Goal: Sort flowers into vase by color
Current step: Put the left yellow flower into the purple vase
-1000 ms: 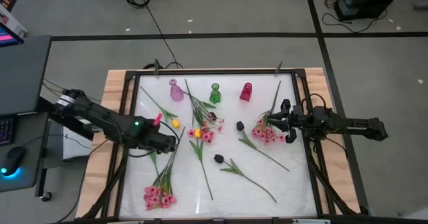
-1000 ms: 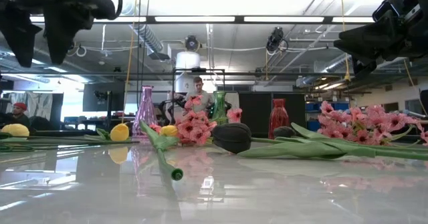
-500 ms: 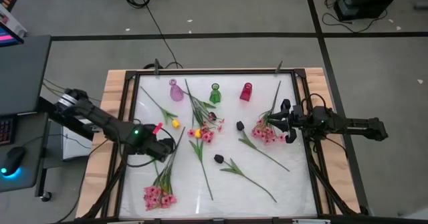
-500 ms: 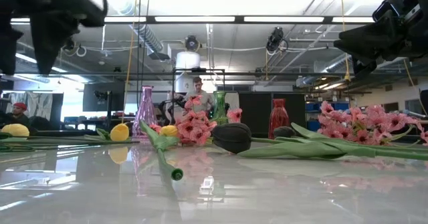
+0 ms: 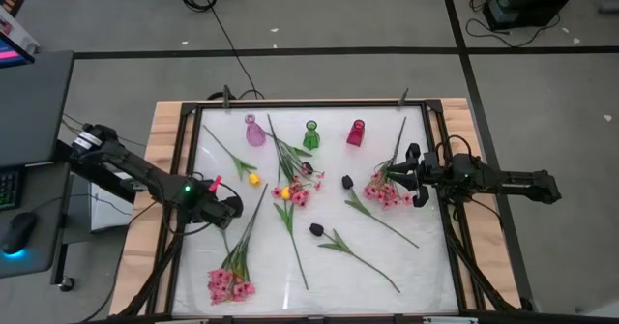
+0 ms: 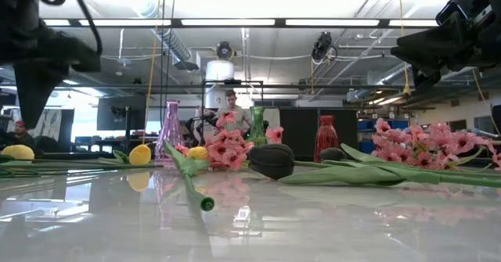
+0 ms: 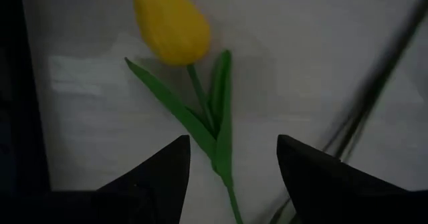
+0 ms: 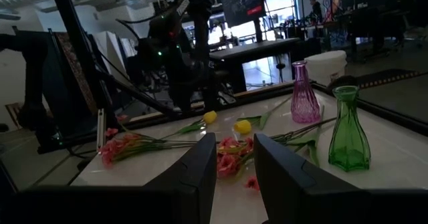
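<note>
High view: overhead, straight down on whole tabletop [image 5: 387, 266]. Low view: surface level, facing room. Left wrist: close above yellow tulip [image 7: 172, 23]. Right wrist: across tabletop; green vase [image 8: 348, 130] shared with low view.

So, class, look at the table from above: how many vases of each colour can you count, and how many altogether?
Purple vase: 1
Green vase: 1
Red vase: 1
Total: 3 vases
</note>
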`<state>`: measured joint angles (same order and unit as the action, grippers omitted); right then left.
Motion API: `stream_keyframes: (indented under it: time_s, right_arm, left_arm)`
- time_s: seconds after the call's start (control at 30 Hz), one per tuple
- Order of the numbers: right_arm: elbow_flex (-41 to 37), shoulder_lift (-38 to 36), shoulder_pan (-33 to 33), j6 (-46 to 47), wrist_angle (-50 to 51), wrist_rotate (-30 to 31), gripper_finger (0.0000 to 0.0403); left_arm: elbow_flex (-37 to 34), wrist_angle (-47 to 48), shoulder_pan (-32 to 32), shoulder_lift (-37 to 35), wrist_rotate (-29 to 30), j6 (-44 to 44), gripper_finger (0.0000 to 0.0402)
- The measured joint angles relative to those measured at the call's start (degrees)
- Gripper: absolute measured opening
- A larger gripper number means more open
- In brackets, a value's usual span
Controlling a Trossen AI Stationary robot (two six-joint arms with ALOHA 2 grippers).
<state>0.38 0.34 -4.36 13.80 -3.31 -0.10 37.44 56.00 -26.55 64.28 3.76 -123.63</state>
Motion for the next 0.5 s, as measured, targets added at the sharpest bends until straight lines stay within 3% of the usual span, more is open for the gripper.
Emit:
stream_keyframes:
  time_s: [0.23,0.5]
  right_arm:
    - [-0.02,0.00,0.00,0.00,0.00,0.02,0.0110]
    - [-0.01,0.01,0.02,0.00,0.00,0.00,0.0110]
  left_arm:
    - [-6.74,-6.63,0.00,-0.29,-4.76,-2.50,0.0229]
    - [-9.38,-8.68,0.00,-0.29,-4.49,-7.79,0.0229]
